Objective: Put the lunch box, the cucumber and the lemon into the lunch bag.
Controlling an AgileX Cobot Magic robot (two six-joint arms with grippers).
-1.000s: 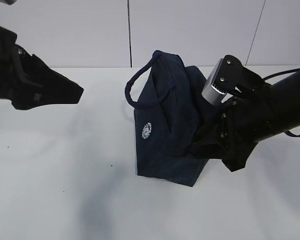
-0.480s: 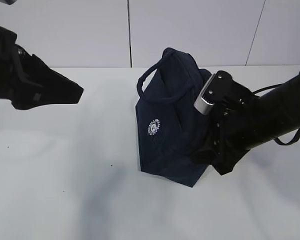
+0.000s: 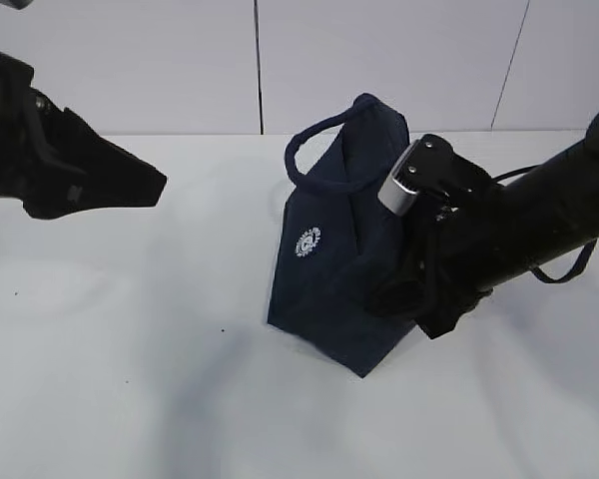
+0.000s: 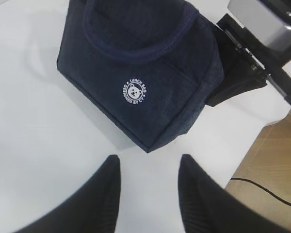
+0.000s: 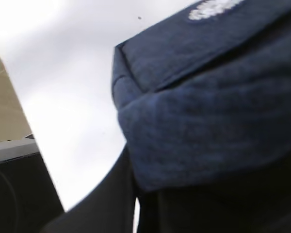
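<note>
From the exterior view I see the lunch bag (image 3: 334,249) standing on the white worktop (image 3: 130,379), a little right of centre, leaning so that its top tips toward the back and its near bottom corner points at me. Its round white logo (image 3: 307,241) faces left-front, and one loop handle (image 3: 324,150) arches over the top. My right arm (image 3: 519,235) comes in from the right edge and presses against the bag's right side; the right gripper itself is visible against the fabric here. My left arm (image 3: 60,160) hangs at the left edge, well apart from the bag.

In the left wrist view the left gripper (image 4: 148,182) hovers above bare worktop just short of the bag, its two dark fingers (image 4: 104,194) spread apart with nothing between them. The logo reads clearly on the bag's side, and the right arm's housing sits against the bag at the upper right.

In the right wrist view navy cloth fills most of the picture, very close and blurred. A thick fold of the bag runs into the right gripper (image 5: 136,194), whose fingers are clamped together on that fabric
</note>
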